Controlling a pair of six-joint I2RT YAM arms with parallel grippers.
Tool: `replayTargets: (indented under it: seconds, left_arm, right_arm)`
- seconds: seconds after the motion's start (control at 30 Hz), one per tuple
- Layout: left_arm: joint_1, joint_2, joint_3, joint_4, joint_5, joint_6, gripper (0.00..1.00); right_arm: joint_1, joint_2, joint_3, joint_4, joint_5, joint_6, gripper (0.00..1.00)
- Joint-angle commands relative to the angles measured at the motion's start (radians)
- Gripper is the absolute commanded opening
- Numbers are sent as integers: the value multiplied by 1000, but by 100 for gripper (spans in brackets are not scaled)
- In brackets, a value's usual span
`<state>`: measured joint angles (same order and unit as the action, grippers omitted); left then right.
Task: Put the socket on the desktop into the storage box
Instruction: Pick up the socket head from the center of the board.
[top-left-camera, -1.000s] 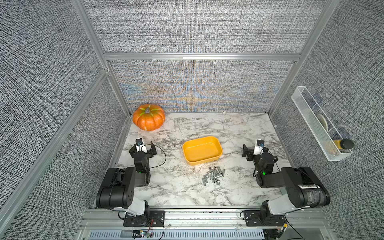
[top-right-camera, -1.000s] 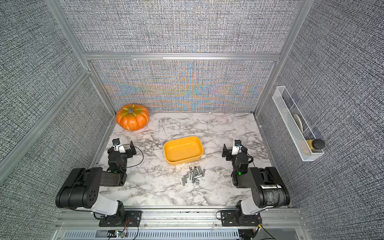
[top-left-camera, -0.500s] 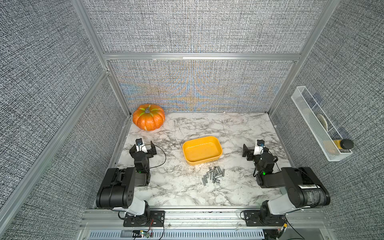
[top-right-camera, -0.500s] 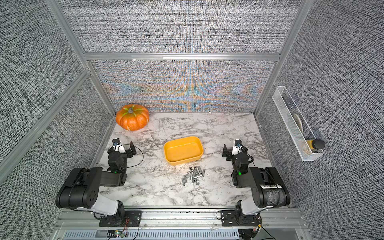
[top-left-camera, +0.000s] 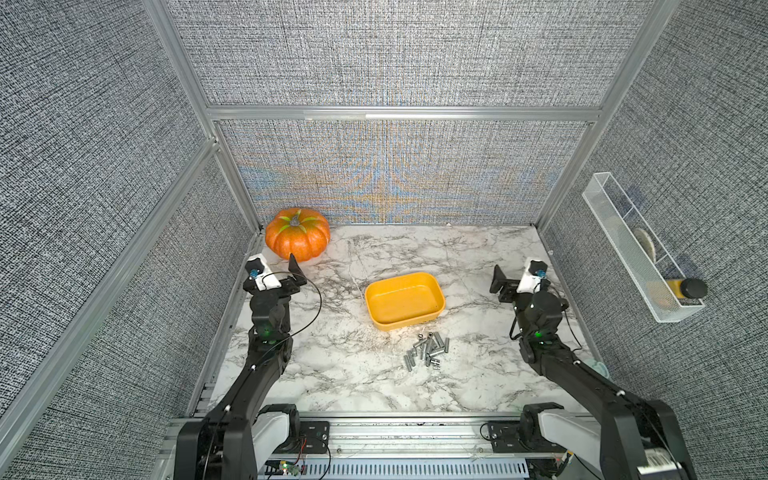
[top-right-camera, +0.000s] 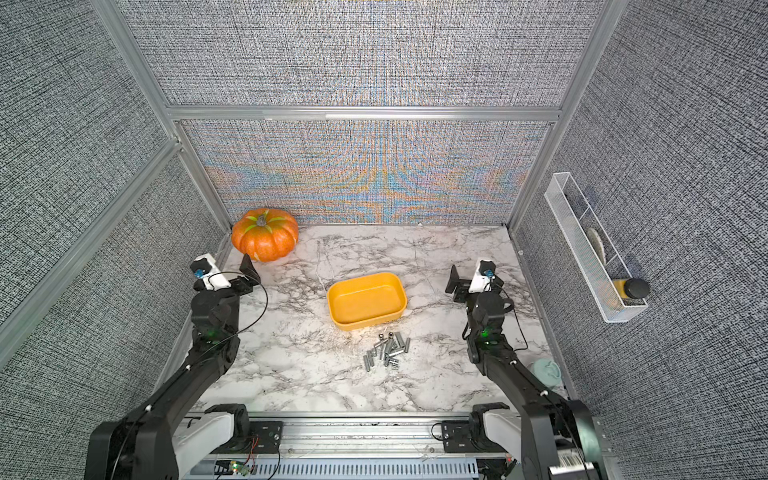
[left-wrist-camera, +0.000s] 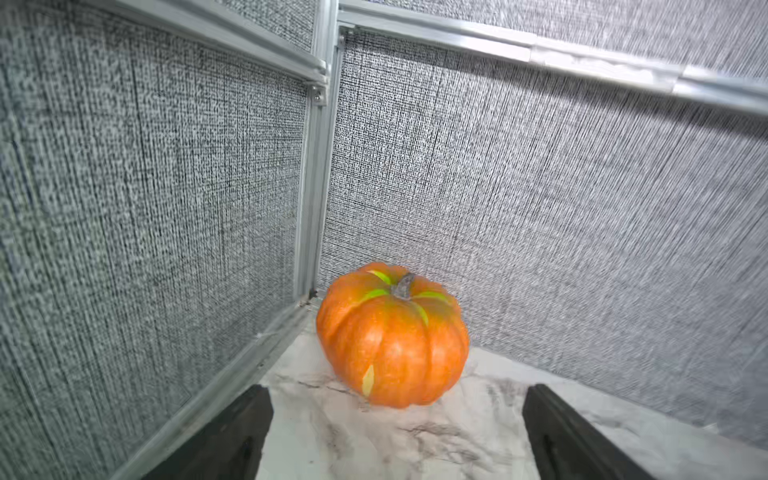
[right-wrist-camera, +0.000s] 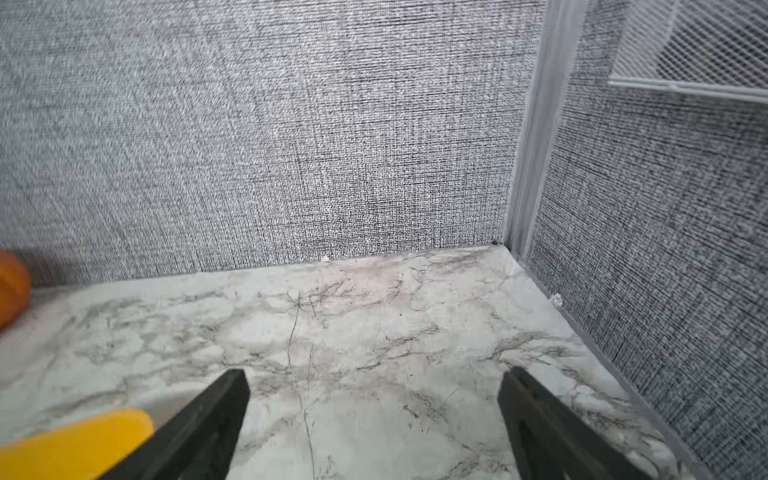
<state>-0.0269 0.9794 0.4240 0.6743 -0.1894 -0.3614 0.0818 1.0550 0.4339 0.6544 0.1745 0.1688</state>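
Several small grey metal sockets (top-left-camera: 428, 348) (top-right-camera: 386, 349) lie in a loose pile on the marble desktop (top-left-camera: 457, 257), just in front of the yellow storage box (top-left-camera: 401, 299) (top-right-camera: 365, 297), which holds nothing. My left gripper (top-left-camera: 274, 268) (top-right-camera: 226, 270) (left-wrist-camera: 397, 411) hovers open at the left edge, pointing at the pumpkin, far from the pile. Over at the right edge my right gripper (top-left-camera: 515, 276) (top-right-camera: 469, 278) (right-wrist-camera: 374, 374) is open too, with only bare marble between its fingers. A corner of the storage box (right-wrist-camera: 75, 440) shows in the right wrist view. Neither wrist view shows the sockets.
An orange pumpkin (top-left-camera: 297, 239) (top-right-camera: 264, 235) (left-wrist-camera: 392, 336) sits in the back left corner. A white mesh basket (top-left-camera: 636, 257) (top-right-camera: 590, 249) hangs on the right wall with a black-capped bottle (top-left-camera: 685, 289) in it. A pale teal object (top-right-camera: 546, 372) lies by the right arm.
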Motion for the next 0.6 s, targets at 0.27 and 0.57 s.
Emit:
replayTargets:
  seconds: [0.27, 0.57]
  left_arm:
    - [-28, -200, -76, -329, 321, -351, 100]
    - [-416, -161, -51, -509, 87, -398, 95]
  right_arm:
    - [-43, -200, 71, -568, -72, 352, 99]
    - [254, -66, 216, -775, -103, 281, 84]
